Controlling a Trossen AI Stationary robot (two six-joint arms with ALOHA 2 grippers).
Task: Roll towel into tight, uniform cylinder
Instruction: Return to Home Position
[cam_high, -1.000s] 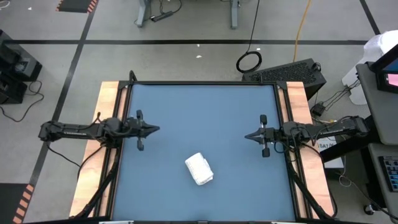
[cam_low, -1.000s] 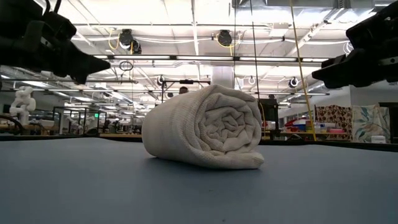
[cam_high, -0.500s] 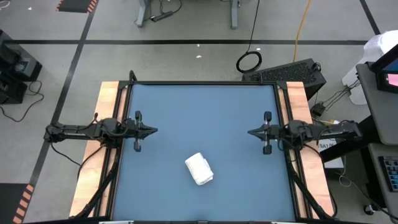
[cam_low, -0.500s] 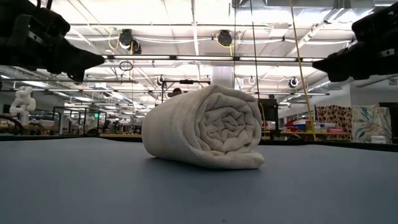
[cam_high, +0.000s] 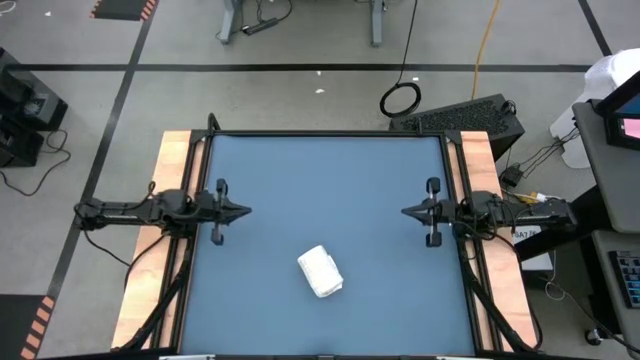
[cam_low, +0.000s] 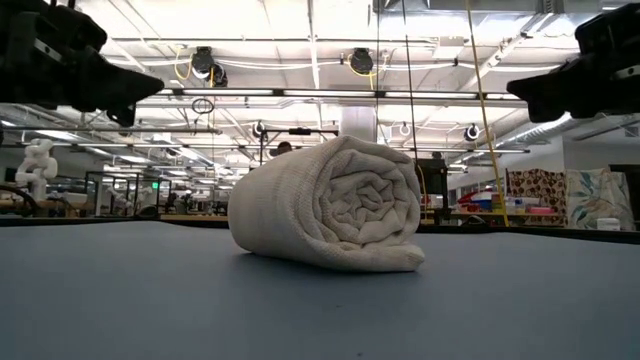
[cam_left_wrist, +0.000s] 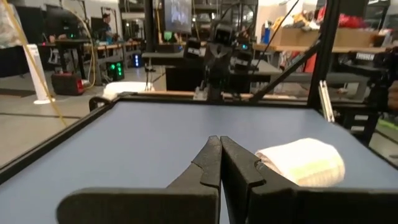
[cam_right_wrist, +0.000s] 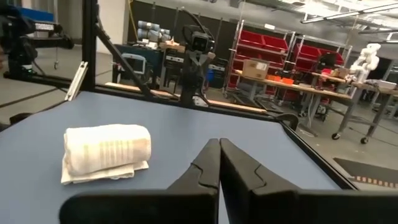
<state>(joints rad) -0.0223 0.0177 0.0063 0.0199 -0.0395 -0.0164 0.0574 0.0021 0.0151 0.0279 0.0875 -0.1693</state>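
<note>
The towel (cam_high: 320, 272) lies rolled on the blue table (cam_high: 320, 165), nearer the table's front edge than its back edge and about midway between its two sides; in the low view the roll shows a spiral end, with its outer flap tucked under and lying flat on the table top; the job of rolling looks done, and what is left, as I judge it, is to bring both arms to rest without upsetting the roll. The left gripper (cam_high: 245, 211) hangs just inside the table's left side, pointing inward, and its own camera shows its fingers (cam_left_wrist: 208, 165) pressed together with nothing between them; the right gripper (cam_high: 405, 211) hangs just inside the table's right side, facing the other, its fingers (cam_right_wrist: 205, 165) likewise closed on nothing; both are well apart from the towel and raised clear of the table top. To do this step well, each arm should draw straight out toward its own side of the table, level and unhurried, never dipping toward the table top or swinging toward the table's front edge where the roll sits; the fingers are best left closed so nothing can snag; the chief risk is a brush or a jolt to the table that frees the loose flap and slackens the roll.
</note>
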